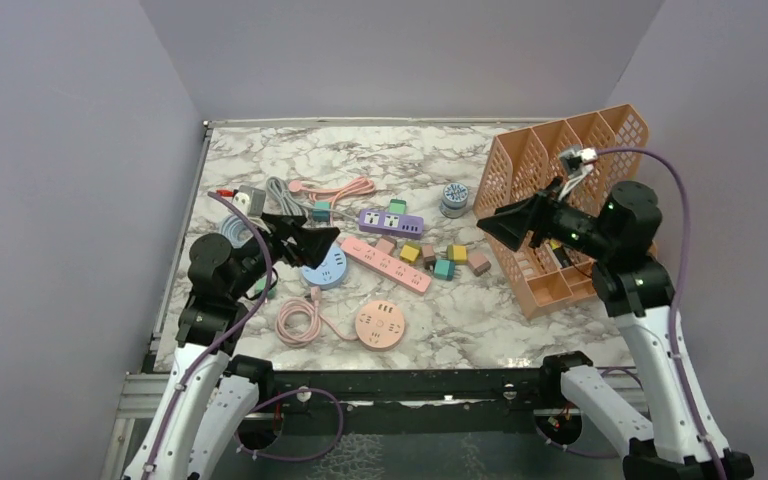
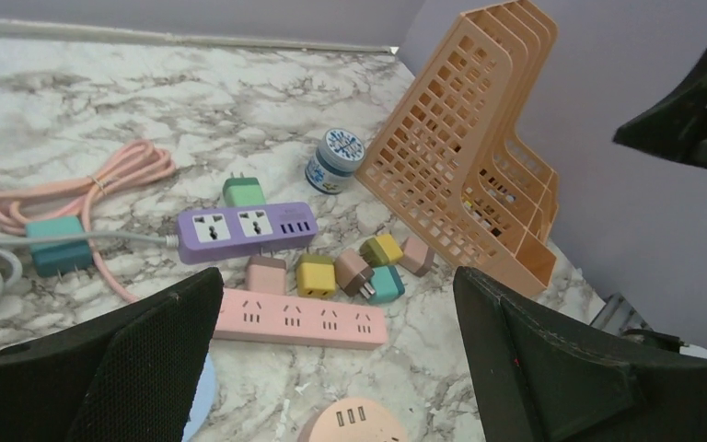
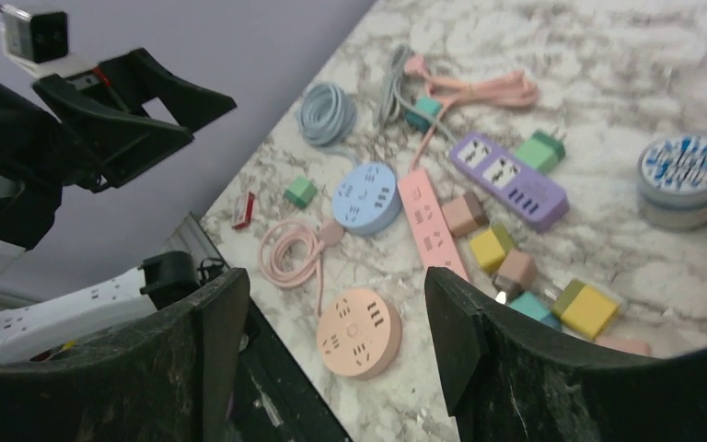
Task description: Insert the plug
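Note:
A pink power strip (image 1: 385,263) lies mid-table, with a purple strip (image 1: 391,221) behind it, a blue round socket (image 1: 327,268) to its left and a pink round socket (image 1: 380,325) in front. Several small plug cubes lie by the strips, among them a yellow one (image 1: 410,253) and a teal one (image 1: 444,269). My left gripper (image 1: 305,240) is open and empty above the blue socket. In the left wrist view (image 2: 336,368) it looks over the pink strip (image 2: 299,318) and yellow plug (image 2: 316,274). My right gripper (image 1: 505,225) is open and empty, raised; its wrist view (image 3: 336,341) shows the pink round socket (image 3: 359,331).
An orange slotted rack (image 1: 560,200) lies at the right, under my right arm. A small blue-lidded jar (image 1: 453,199) stands left of it. Coiled pink cables (image 1: 302,322) and a grey cable (image 1: 282,192) lie at the left.

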Tool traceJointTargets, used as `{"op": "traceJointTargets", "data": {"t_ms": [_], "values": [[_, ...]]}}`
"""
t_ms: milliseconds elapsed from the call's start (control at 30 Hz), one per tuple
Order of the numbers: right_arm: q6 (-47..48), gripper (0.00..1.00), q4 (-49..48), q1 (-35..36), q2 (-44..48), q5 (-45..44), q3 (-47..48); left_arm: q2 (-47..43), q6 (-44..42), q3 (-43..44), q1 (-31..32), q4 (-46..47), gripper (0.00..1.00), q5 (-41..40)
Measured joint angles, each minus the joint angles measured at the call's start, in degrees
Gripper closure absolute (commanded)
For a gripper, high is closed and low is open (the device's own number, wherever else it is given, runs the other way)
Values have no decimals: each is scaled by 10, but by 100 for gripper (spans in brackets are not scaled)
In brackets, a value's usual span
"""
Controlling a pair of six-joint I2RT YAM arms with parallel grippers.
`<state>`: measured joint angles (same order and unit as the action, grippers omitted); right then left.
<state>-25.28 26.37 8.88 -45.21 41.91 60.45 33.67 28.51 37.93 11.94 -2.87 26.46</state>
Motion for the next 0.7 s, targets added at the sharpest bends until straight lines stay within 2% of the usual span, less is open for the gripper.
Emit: {"op": "traceJointTargets", "data": {"t_ms": [133,233,433,600,700], "values": [[-11,31,-31,9,-45,5,-63,0,30,-33,0,6,1,-1],[-17,32,-33,57,-90,-41,-84,0,43,-43,-2,-8,1,-20],[-21,40,-30,231,-205,-222,-63,0,64,-49,-3,-29,2,-70],[-21,41,3,275,-319,-368,-26,-1,78,-56,-3,-35,2,-89],[-17,43,16,287,-378,-426,-3,-1,82,-62,-3,-41,2,-92]]}}
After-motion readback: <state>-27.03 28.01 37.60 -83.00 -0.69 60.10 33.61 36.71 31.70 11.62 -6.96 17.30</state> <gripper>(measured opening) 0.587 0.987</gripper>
